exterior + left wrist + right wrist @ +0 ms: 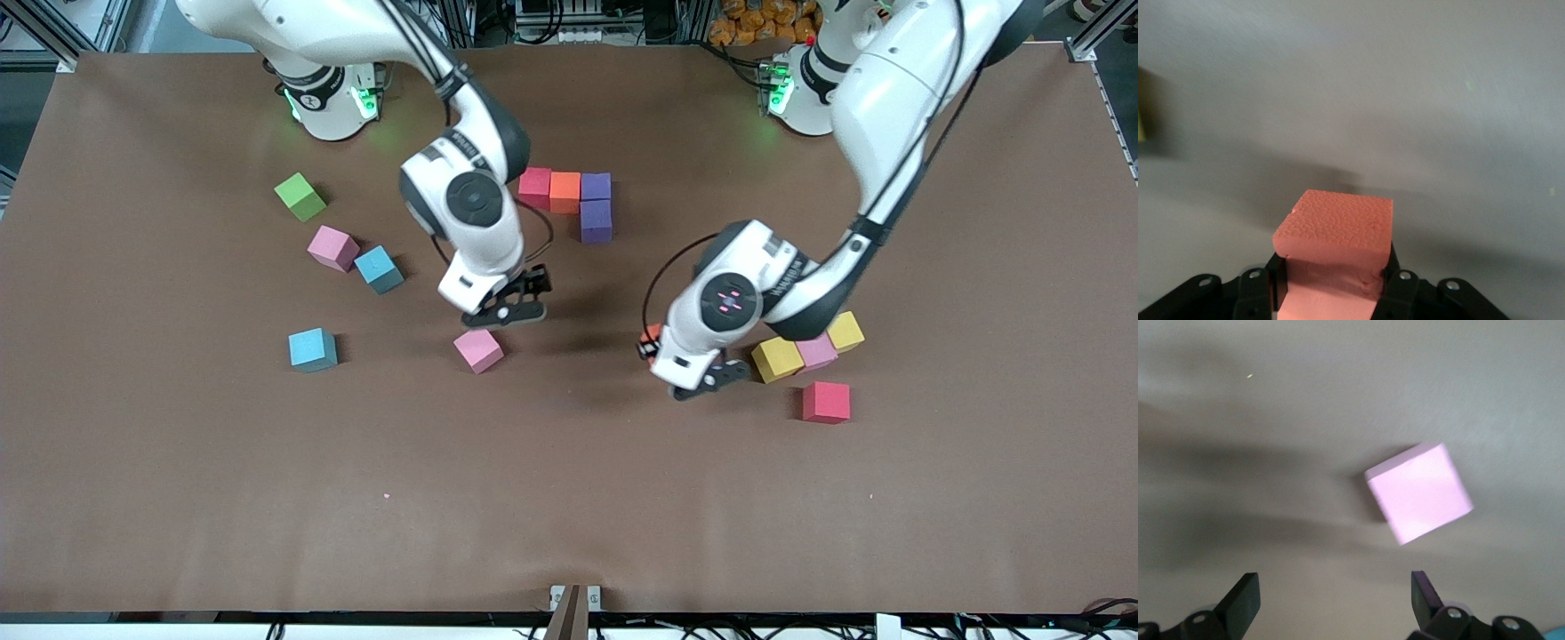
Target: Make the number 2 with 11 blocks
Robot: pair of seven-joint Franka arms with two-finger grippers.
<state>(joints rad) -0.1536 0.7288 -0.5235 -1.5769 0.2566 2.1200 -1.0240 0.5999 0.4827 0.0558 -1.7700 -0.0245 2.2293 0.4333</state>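
My left gripper (659,345) is shut on an orange block (1335,230), of which the front view shows only a corner (652,335), beside a yellow block (777,359). My right gripper (508,308) hangs open over the table just above a pink block (478,349), with nothing between its fingers (1245,600); the pink block (1418,492) lies ahead of them. A red (534,187), an orange (564,191) and a purple block (596,186) form a row near the bases, a second purple block (596,220) joined below. Loose blocks: pink (332,247), two light blue (379,268) (312,349), pink (815,352), two yellow (845,331), red (826,402).
A green cube (300,196) lies toward the right arm's end of the table, apart from the others. The brown tabletop (569,498) is bare nearer the front camera.
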